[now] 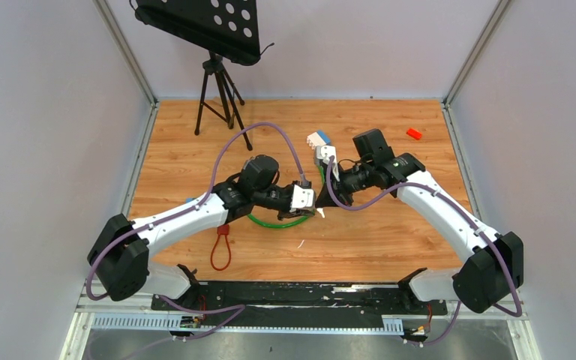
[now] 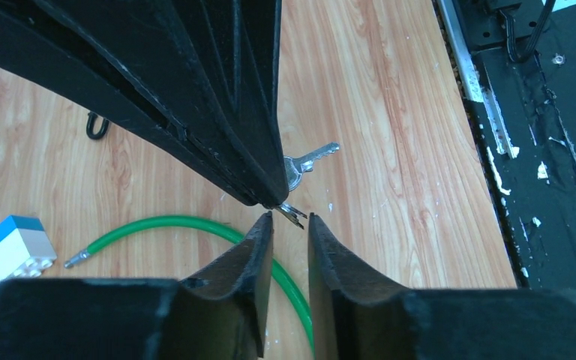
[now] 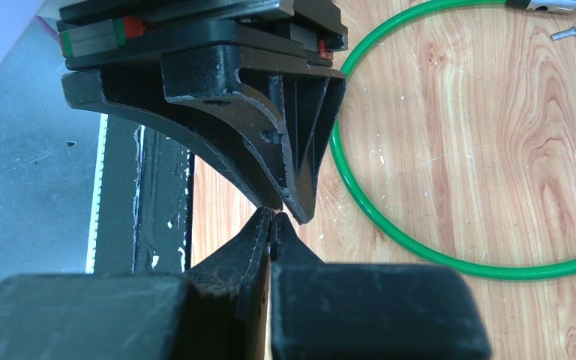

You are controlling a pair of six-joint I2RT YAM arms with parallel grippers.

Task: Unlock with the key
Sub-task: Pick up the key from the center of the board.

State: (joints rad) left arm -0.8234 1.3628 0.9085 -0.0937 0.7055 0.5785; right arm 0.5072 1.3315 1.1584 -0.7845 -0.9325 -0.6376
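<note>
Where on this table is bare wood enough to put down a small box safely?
Free: the near strip between the red loop and the right arm's base; the far edge between the white-blue block and the red block. Crowded: the middle, where left pincer and right pincer meet over the green cable.

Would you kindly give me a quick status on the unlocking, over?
Right gripper shut, tip by the left fingers, grip unconfirmed. Left gripper part open, facing it, nothing clamped. Lock on the green cable lies apart, untouched. Nothing seen blocking.
</note>
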